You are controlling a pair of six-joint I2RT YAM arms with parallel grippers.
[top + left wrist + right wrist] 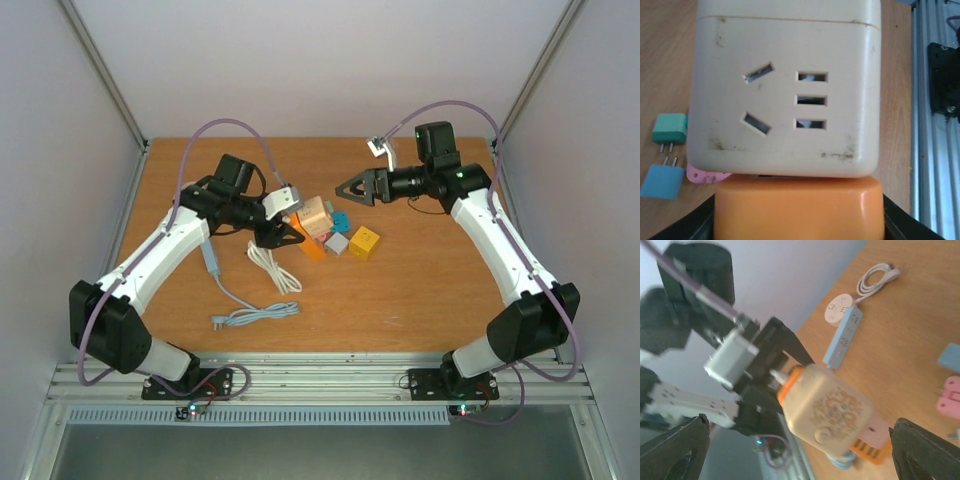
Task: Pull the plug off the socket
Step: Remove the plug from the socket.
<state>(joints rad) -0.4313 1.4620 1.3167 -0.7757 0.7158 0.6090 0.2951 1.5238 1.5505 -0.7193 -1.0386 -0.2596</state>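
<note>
- One cream socket cube (785, 100) at mid-table: smooth, scuffed plastic with rounded corners.
- One glossy orange plug (799, 210) sits against it, clamped in the left gripper (292, 233).
- The right gripper (342, 188) is spread wide, near the cube.
- Two small two-pin plugs lie on the wood: a teal plug (670, 128) and a blue plug (661, 181).

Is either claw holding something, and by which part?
The left gripper clamps the rounded orange plastic block fixed to one face of the cream plastic socket cube. The right gripper is open and empty.

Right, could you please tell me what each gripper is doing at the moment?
Left gripper: shut on the orange plug, which sits in the cream socket cube.
Right gripper: open, holding nothing.
</note>
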